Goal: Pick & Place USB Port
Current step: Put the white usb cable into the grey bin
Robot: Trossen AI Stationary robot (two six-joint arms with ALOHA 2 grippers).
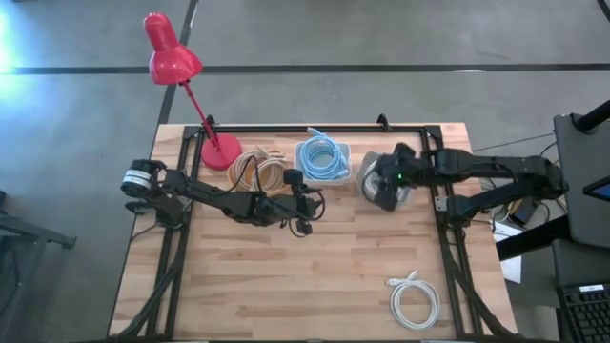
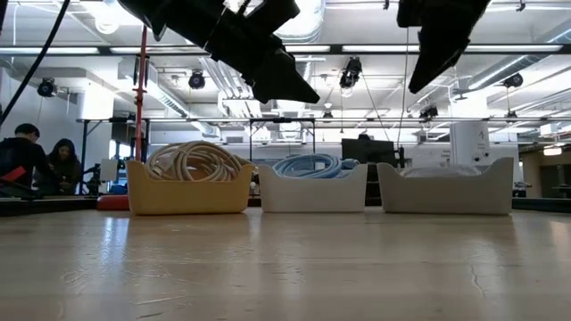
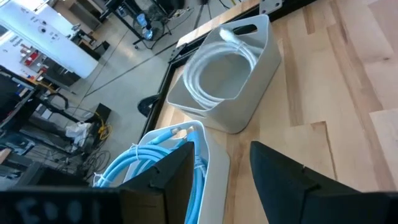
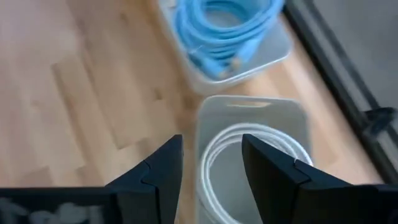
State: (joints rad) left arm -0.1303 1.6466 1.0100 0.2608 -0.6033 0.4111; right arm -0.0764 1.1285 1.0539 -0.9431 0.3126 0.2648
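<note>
A white coiled USB cable (image 1: 413, 301) lies flat on the table near its near right corner, with no gripper near it. Along the far edge stand three bins: a yellow one with a beige cable (image 1: 255, 172) (image 2: 189, 185), a white one with a blue cable (image 1: 322, 158) (image 4: 231, 34), and a pale one holding a white cable coil (image 3: 222, 73) (image 4: 250, 163). My right gripper (image 1: 385, 191) (image 4: 211, 177) hovers open above the pale bin. My left gripper (image 1: 305, 211) (image 3: 217, 186) is open, raised over the table just near of the blue-cable bin.
A red desk lamp (image 1: 174, 59) stands with its base (image 1: 220, 151) at the far left, beside the yellow bin. A black frame (image 1: 315, 128) runs along the far edge. Bare wood (image 1: 286, 286) spreads across the near half of the table. People sit far behind (image 2: 36, 159).
</note>
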